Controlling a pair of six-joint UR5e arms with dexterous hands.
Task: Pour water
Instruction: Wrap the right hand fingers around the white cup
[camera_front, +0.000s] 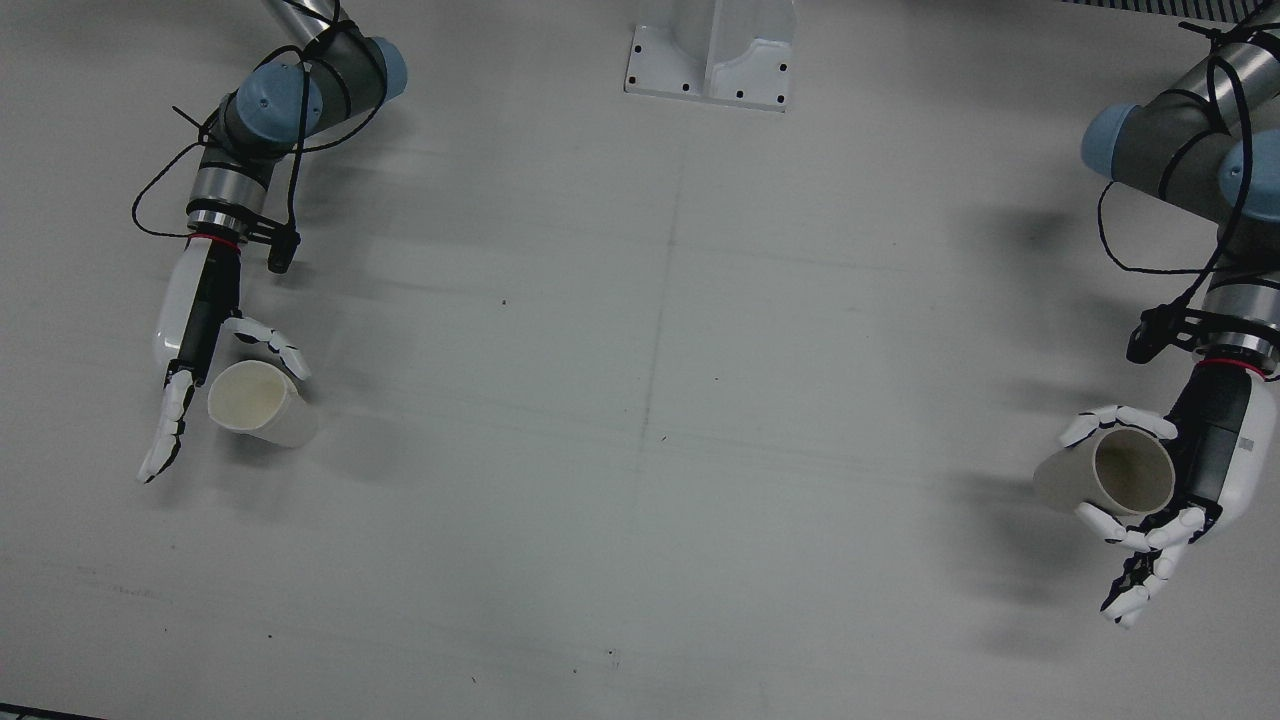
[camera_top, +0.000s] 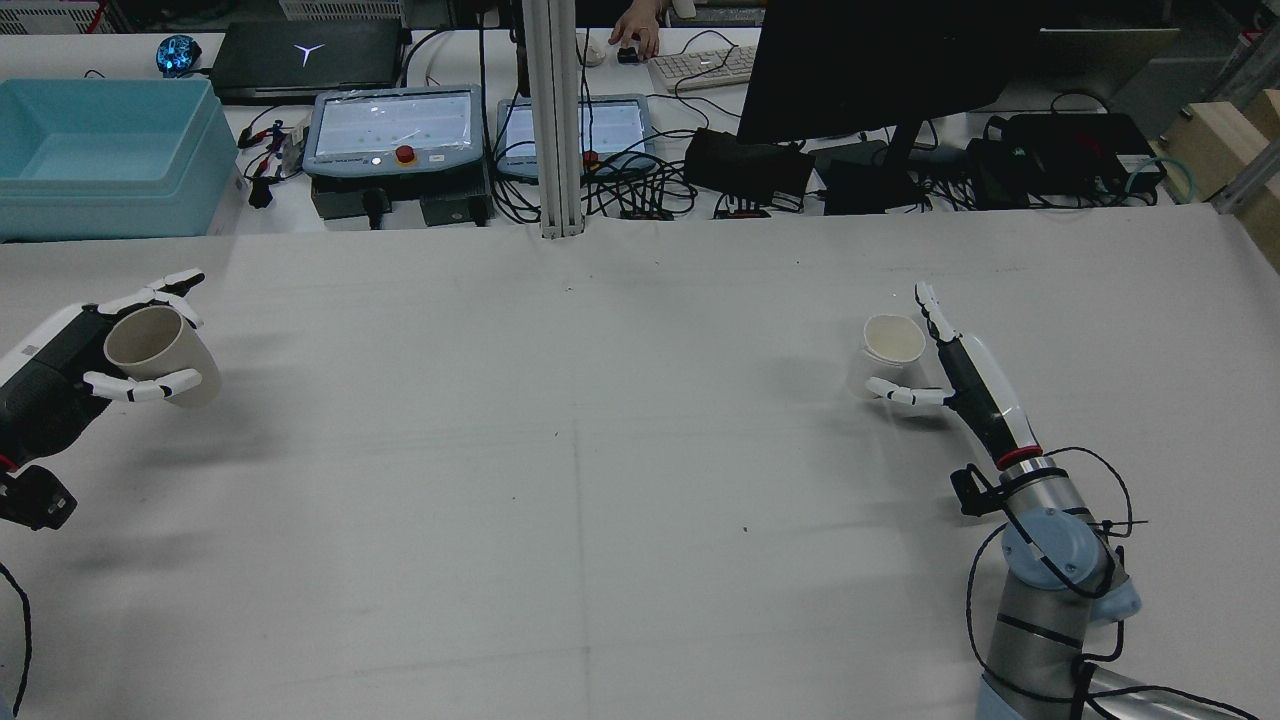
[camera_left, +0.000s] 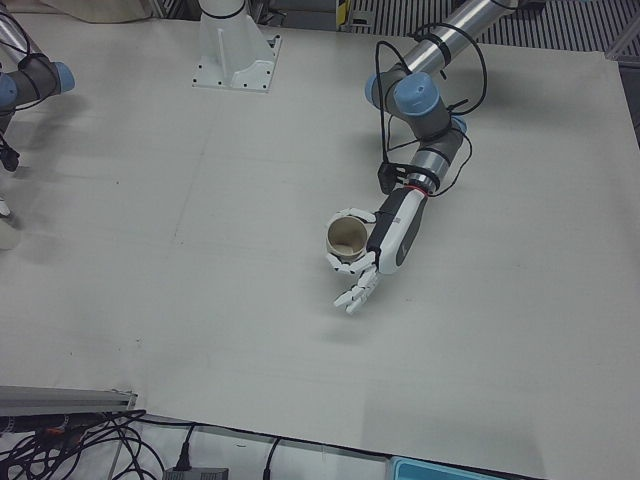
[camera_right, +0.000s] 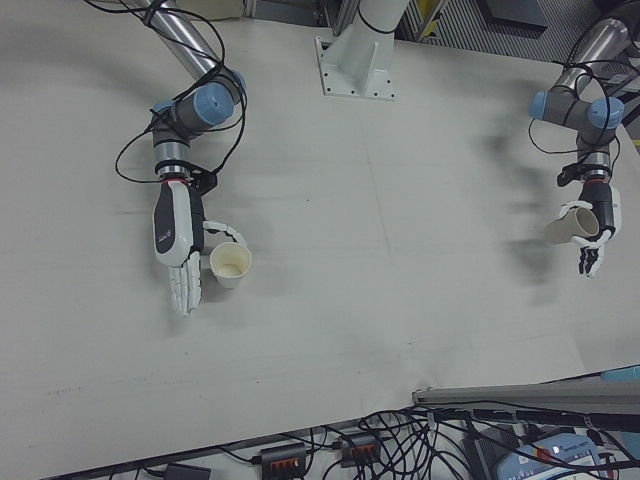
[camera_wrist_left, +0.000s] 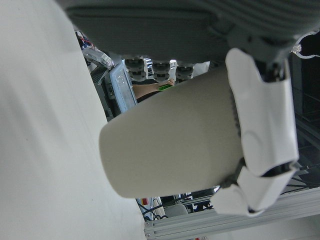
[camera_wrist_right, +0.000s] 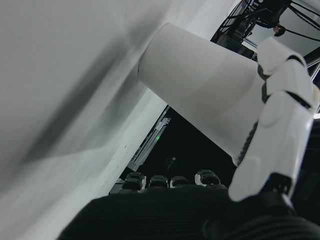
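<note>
My left hand (camera_top: 55, 375) is shut on a beige paper cup (camera_top: 160, 352), thumb and one finger wrapped round its wall. It holds the cup tilted above the table, mouth up; the cup (camera_front: 1110, 478) throws a shadow off to one side. In the left hand view the cup (camera_wrist_left: 170, 145) fills the middle of the frame. A second paper cup (camera_front: 262, 403) stands on the table at my right hand (camera_front: 190, 335). That hand is open: its thumb curls beside the cup and its fingers (camera_front: 165, 430) stretch straight past it. The right hand view shows this cup (camera_wrist_right: 200, 95) with its base on the table.
The white mounting bracket (camera_front: 712, 55) sits at the table's robot-side edge. Beyond the far edge lie a blue bin (camera_top: 100, 150), two teach pendants (camera_top: 395, 130), a monitor (camera_top: 860, 60), cables and a person's hand (camera_top: 635, 35) at a keyboard.
</note>
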